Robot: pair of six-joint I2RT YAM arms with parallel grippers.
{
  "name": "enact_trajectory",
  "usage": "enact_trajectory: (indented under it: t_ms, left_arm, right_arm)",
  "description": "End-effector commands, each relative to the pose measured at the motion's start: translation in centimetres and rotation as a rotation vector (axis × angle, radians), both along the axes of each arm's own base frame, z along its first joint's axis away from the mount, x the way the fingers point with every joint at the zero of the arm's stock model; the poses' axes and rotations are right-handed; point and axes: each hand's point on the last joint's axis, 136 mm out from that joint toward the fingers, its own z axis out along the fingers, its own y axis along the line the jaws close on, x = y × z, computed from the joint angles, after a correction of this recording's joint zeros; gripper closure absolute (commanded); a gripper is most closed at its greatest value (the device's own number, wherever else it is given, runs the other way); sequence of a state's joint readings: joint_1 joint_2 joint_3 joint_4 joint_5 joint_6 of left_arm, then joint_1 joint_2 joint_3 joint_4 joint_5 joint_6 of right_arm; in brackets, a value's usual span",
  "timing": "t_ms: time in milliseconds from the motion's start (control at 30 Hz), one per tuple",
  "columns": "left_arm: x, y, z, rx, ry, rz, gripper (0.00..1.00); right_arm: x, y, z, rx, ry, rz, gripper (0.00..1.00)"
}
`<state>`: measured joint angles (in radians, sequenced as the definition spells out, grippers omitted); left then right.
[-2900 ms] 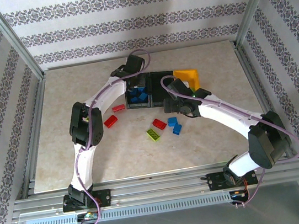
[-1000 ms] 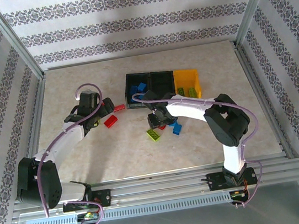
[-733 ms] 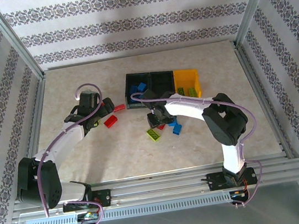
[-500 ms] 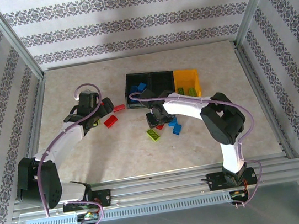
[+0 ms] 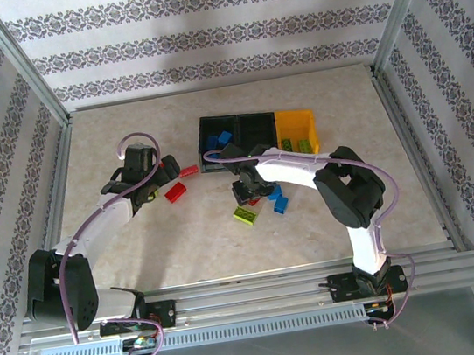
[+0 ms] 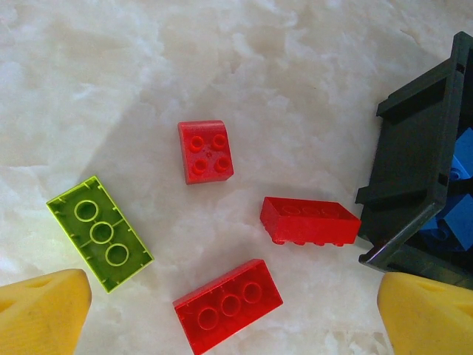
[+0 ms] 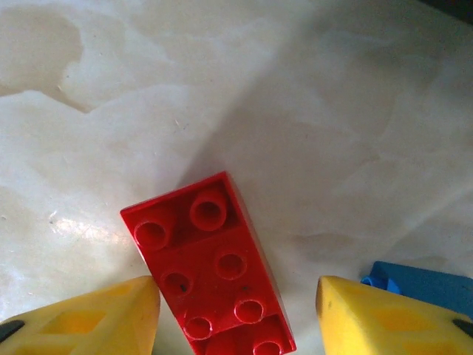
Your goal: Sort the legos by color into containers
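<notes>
**Desk:** Where's your right pincer?

**Me:** My right gripper (image 7: 236, 318) is about half open and closing. Its yellow fingertips (image 7: 81, 318) sit either side of a red studded plastic brick (image 7: 211, 266) lying studs-up on the marbled tabletop (image 7: 332, 111). I can't tell whether either pad touches it. A blue plastic brick (image 7: 425, 285) lies just beside the other fingertip.

**Desk:** And the left?

**Me:** My left gripper (image 6: 233, 314) is spread wide, above a scatter of bricks on the table. I see a lime green studded brick (image 6: 100, 232), a small square red brick (image 6: 205, 151) and a longer red brick (image 6: 228, 305) lying flat between the fingertips. A red brick tipped on its side (image 6: 310, 220) lies just beside the corner of a black plastic bin (image 6: 410, 163), which holds blue bricks (image 6: 452, 222).

**Desk:** The other bins?

**Me:** On the overhead camera they're joined in a row toward the back. That black bin is on the left, then the middle black bin (image 5: 254, 113). The yellow-orange plastic bin (image 5: 295, 118) on the right has lime green bricks inside (image 5: 294, 144). Another lime green brick (image 5: 243, 214) lies on the table near my right gripper.
</notes>
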<state>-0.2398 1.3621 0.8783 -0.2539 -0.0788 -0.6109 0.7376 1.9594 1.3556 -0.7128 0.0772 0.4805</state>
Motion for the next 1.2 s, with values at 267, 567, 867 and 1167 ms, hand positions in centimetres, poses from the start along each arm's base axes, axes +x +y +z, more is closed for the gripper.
enact_trajectory:
  t_ms: [267,567,867,1167]
  left_arm:
    - [0.0,0.5,-0.1,-0.015,-0.004,0.019,0.0]
    - [-0.3,1.2,0.1,-0.007,-0.009,0.034,0.0]
    - [-0.5,1.5,0.4,-0.006,-0.016,0.041,0.0]
    - [-0.9,1.8,0.7,-0.008,-0.028,0.045,0.0]
  right_arm:
    - [1.0,1.2,-1.3,-0.008,0.018,0.019,0.5]
    - [0.9,1.5,-0.2,0.019,0.008,0.015,0.68]
    - [3.5,0.9,7.1,0.078,-0.175,-0.005,0.69]
    - [9.8,-3.2,13.2,0.108,-0.363,-0.13,0.67]
